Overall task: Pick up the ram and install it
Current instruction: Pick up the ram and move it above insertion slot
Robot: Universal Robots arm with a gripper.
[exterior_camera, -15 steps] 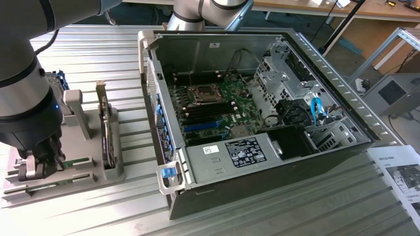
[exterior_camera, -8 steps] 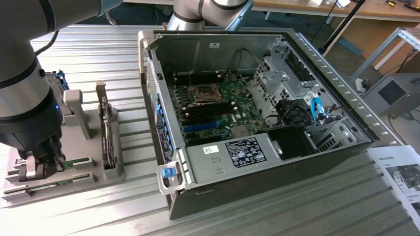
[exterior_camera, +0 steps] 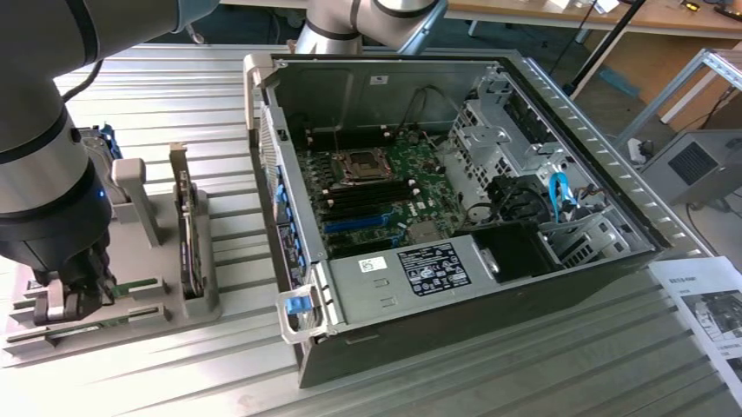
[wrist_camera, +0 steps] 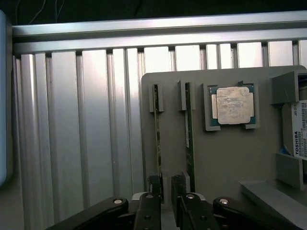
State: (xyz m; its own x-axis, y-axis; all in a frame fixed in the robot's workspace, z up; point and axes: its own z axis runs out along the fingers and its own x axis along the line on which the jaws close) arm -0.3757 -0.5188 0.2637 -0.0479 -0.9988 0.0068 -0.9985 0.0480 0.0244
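Observation:
Two green ram sticks stand on edge in slots of a grey holder tray (wrist_camera: 230, 158): one ram stick (wrist_camera: 157, 129) and a second (wrist_camera: 189, 129) beside it. My gripper (wrist_camera: 166, 189) hovers at the near ends of the two sticks. Its dark fingers (wrist_camera: 154, 184) stand apart, with bare tray showing in the gap and no stick between them. Whether a finger touches a stick I cannot tell. In the exterior view the gripper (exterior_camera: 64, 304) is low over the tray (exterior_camera: 151, 326) at the exterior view's left, beside the green ram (exterior_camera: 137, 284).
An open computer case (exterior_camera: 383, 304) with its motherboard (exterior_camera: 383, 195) lies right of the tray. On the tray sit a processor chip (wrist_camera: 233, 105), a hard drive (wrist_camera: 298, 132) and an upright expansion card (exterior_camera: 186, 226). A printed sheet (exterior_camera: 707, 304) lies at the far right.

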